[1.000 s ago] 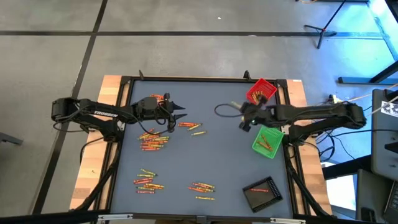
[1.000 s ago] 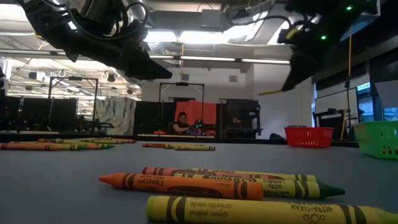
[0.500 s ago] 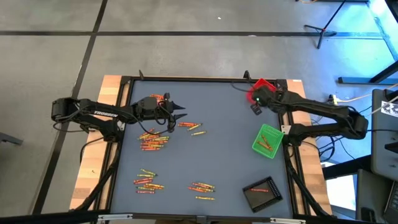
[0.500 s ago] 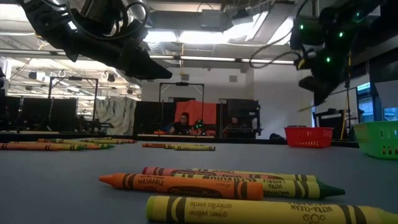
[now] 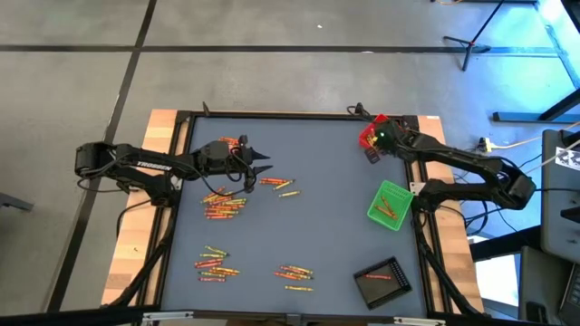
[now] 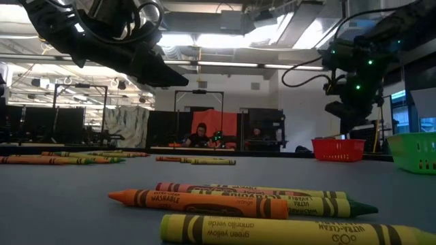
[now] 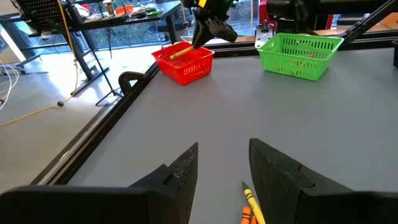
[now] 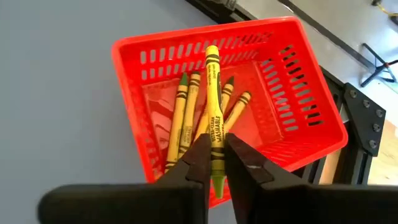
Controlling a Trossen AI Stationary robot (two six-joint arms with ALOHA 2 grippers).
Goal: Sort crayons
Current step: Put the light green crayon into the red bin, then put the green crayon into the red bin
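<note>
Grey tabletop (image 5: 317,226) framed in black fills the overhead picture, with crayons scattered in loose heaps across its left and lower parts: one heap (image 5: 223,205) near the left arm, a smaller cluster (image 5: 279,185) just beside it, and two more groups (image 5: 213,263) (image 5: 295,274) toward the near edge. At table height, an orange crayon (image 6: 197,201) and a yellow one (image 6: 300,231) lie in the foreground.

Over the table's far right corner, the right gripper (image 8: 215,163) hangs above a red basket (image 8: 311,118), its fingers (image 8: 198,163) pinched narrowly against a yellow crayon (image 8: 214,124) that points down into the basket. Several yellow and greenish crayons (image 8: 185,115) already lie on the basket floor. From above, the same gripper (image 5: 373,150) sits at the basket's (image 5: 370,132) edge.

A green basket (image 5: 391,205) stands nearer along the right side with a few crayons inside, and a black tray (image 5: 382,281) holding a single red-orange crayon sits at the near right corner.

The left gripper (image 5: 261,165) waits above the table's left half, beside the largest heap. Its fingers (image 7: 180,171) stand apart with nothing between them; a yellow and an orange crayon (image 7: 250,204) lie on the surface just below.

Beyond the table, a seated person (image 6: 199,135) shows faintly in the dim room.
</note>
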